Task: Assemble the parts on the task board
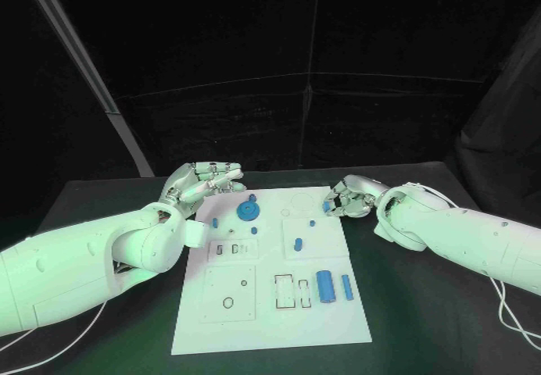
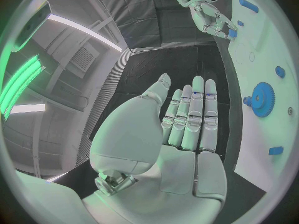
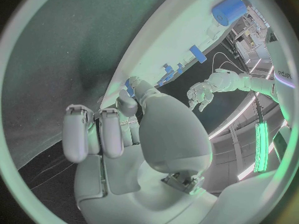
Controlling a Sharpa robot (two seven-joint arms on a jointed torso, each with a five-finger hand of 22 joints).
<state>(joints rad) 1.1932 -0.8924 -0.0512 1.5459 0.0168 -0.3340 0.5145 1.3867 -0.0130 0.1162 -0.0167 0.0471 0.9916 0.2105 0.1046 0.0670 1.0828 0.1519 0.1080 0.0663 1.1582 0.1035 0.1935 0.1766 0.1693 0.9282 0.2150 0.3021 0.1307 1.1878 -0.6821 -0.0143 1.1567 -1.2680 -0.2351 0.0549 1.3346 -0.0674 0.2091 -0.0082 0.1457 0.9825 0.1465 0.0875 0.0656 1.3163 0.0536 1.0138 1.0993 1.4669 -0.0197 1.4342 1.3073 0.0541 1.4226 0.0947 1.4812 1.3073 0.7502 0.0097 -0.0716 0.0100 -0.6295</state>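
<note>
White task board (image 1: 270, 312) lies mid-counter (image 1: 428, 312), long side running toward the far edge. Blue gear (image 1: 247, 211) near the board's far-left corner; blue cylinder (image 1: 324, 285) and bar (image 1: 347, 287) toward its right edge. Left hand (image 1: 206, 181) off the board's far-left corner, fingers (image 2: 195, 117) released, extended, holding nothing. Right hand (image 1: 349, 197) at the far-right corner, fingers (image 3: 84, 132) curled, pinching a small blue part (image 1: 328, 208).

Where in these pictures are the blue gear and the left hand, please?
blue gear (image 1: 247, 212): head view, on its toothed disc.
left hand (image 2: 187, 134): left wrist view, on the fingers.
</note>
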